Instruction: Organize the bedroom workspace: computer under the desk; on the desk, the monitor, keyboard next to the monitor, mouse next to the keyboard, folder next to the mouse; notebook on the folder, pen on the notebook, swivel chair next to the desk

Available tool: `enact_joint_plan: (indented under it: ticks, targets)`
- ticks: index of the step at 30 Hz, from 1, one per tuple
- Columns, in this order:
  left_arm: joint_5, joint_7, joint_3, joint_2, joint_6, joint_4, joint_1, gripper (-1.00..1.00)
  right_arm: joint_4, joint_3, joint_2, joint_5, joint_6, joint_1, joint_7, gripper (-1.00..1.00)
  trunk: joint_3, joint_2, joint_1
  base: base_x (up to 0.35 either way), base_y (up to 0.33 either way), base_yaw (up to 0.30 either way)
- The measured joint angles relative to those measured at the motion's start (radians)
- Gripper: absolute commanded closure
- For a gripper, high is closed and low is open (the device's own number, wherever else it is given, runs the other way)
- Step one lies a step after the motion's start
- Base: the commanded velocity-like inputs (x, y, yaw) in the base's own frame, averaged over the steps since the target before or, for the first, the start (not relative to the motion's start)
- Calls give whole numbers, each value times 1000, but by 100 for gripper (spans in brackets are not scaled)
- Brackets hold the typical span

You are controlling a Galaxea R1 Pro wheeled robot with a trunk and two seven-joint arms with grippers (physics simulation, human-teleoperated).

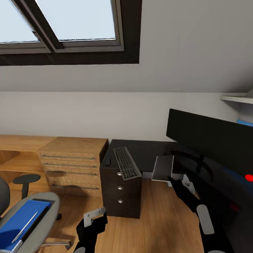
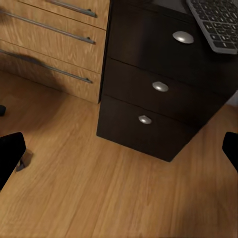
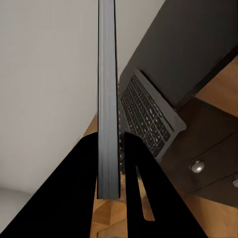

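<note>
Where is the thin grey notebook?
In the head view, the thin grey notebook is pinched in the right gripper, right of the silver-framed keyboard.

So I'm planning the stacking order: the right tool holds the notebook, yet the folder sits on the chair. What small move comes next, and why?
Probably lower the notebook onto bare desk top right of the keyboard and release. The right tool is shut on it, while the folder, which belongs underneath, lies on the swivel chair with the pen on it.
</note>
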Motion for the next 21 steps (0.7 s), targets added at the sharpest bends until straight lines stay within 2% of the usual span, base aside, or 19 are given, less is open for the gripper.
enact_joint_plan:
  ticks: [3, 5, 10, 13, 18, 21]
  targets:
    - [0, 0, 0, 0, 0, 0, 0, -100, 42, 1, 0, 2, -19, 0, -2, 100, 0, 0, 0, 328, 0, 0]
    - [0, 1, 0, 1, -1, -3, 0, -100, 65, 0, 2, -2, -69, 0, -18, 100, 0, 0, 0, 328, 0, 0]
    - [0, 1, 1, 3, -3, -8, 0, -100, 70, 1, 5, -4, -140, -1, -123, 100, 0, 0, 0, 328, 0, 0]
    - [0, 2, 2, 5, -4, -21, 0, -100, 75, 1, 7, -36, -163, -1, -171, 100, 0, 0, 0, 328, 0, 0]
    - [0, 2, 2, 7, -4, -33, 0, -100, 100, 4, 5, -125, -170, -2, -191, 100, 0, 0, 0, 328, 0, 0]
    - [0, 2, 2, 7, -4, -36, 0, -100, 114, 6, 3, -155, -169, -3, -195, 100, 0, 0, 0, 328, 0, 0]
